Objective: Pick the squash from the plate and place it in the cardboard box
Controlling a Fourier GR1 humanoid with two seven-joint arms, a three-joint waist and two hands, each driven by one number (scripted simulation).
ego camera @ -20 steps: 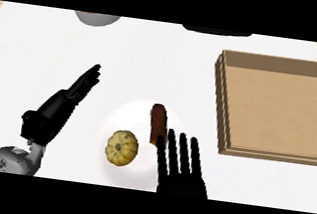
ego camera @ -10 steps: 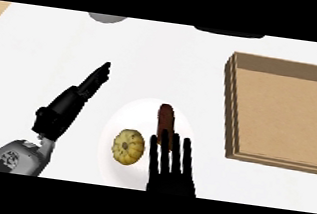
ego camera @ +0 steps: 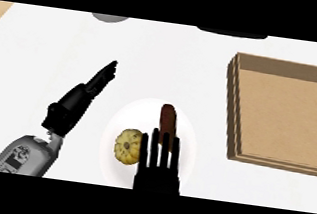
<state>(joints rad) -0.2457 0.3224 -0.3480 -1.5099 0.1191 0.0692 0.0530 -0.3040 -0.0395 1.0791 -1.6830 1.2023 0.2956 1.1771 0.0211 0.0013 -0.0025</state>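
A: Where is the squash (ego camera: 128, 146) at this point?

B: On the white plate (ego camera: 117, 124), near its left side, next to a brown sausage-like item (ego camera: 167, 120). Nothing has lifted it yet.

A: And the right robot hand (ego camera: 158, 165)?

B: It sits over the lower right part of the plate, fingers straight and spread, holding nothing. Its fingertips lie just beside the squash and seem to overlap the bottom of the brown item (whether they touch either one, I cannot tell from above).

A: The other one?

B: The left robot hand (ego camera: 78, 102) lies out on the white table (ego camera: 40, 63), left of the plate, fingers extended and released, resting rather than working.

A: So how much is done?

B: By my reading, only the approach. The cardboard box (ego camera: 288, 116) stands to the right, apart from the plate, with nothing visible inside. Grasping the squash, carrying it across and setting it down in the box all remain.
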